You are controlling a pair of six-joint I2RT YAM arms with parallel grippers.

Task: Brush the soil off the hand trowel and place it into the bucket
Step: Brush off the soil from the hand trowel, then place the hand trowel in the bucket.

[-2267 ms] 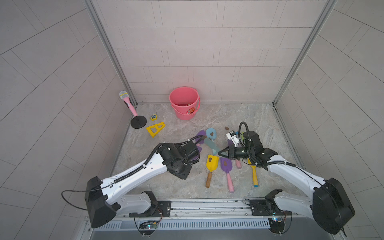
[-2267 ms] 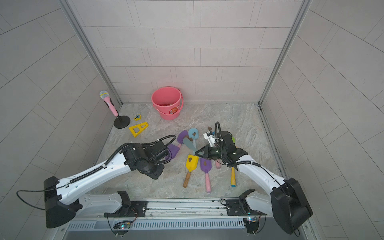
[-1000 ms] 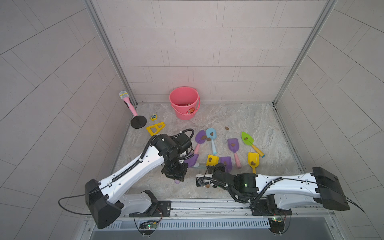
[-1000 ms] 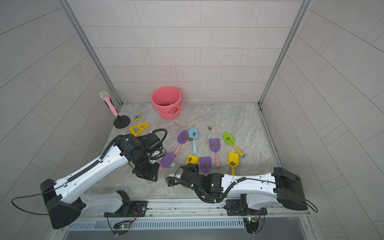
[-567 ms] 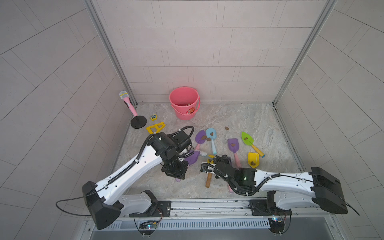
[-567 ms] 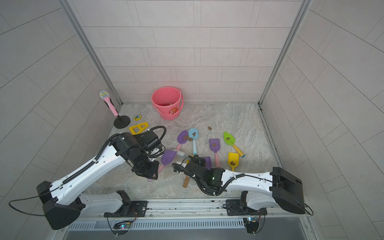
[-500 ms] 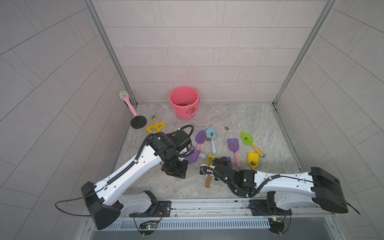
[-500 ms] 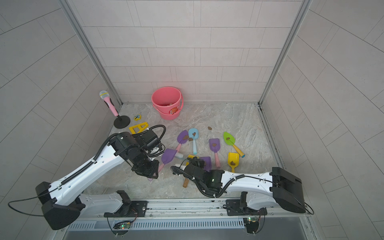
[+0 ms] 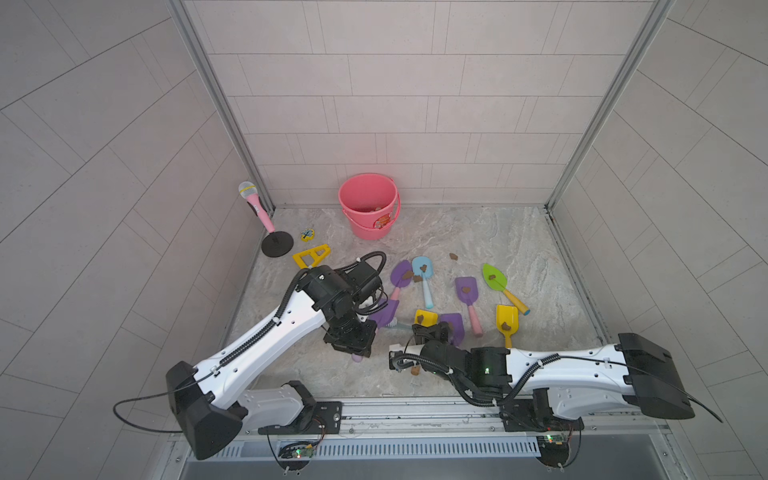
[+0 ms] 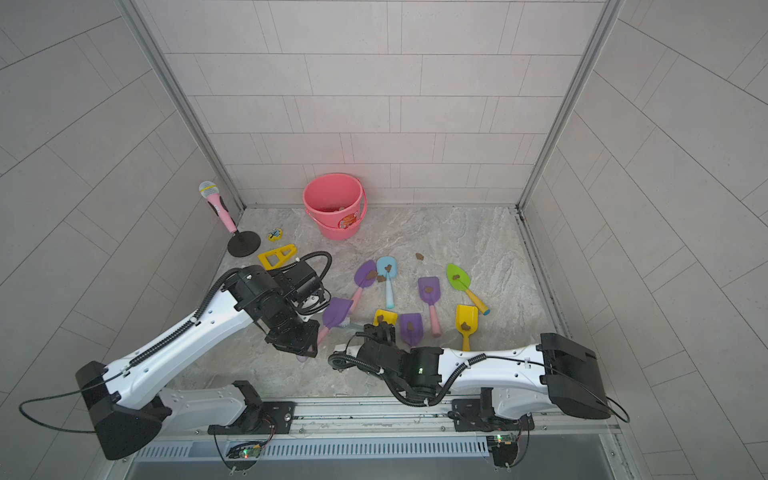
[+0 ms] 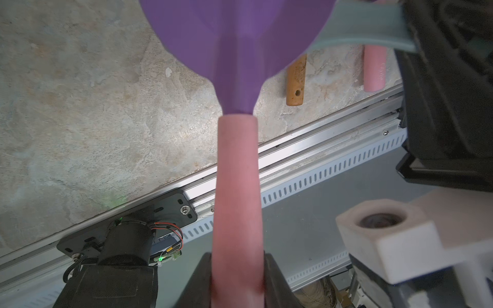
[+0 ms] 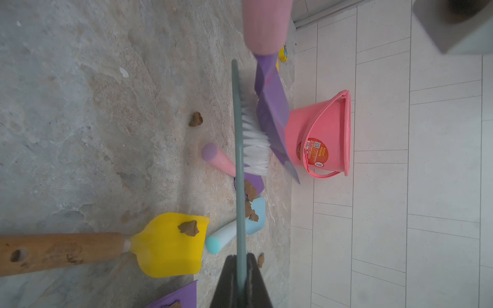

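The left tool point(image 11: 237, 277) is clamping the pink handle of the purple trowel point(image 11: 240, 40); the right tool point(image 12: 241, 266) is pinching the grey-green brush point(image 12: 238, 112), bristles point(image 12: 256, 144) touching its blade.

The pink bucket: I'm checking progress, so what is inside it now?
In both top views, a few small brown lumps lie on the floor of the bucket; nothing larger shows. Its near wall hides part of the floor.

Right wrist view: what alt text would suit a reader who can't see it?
The right gripper clamps a grey-green brush whose white bristles press against a raised purple trowel. Beyond stands a coral-pink bucket; a yellow trowel carrying soil lies nearby.
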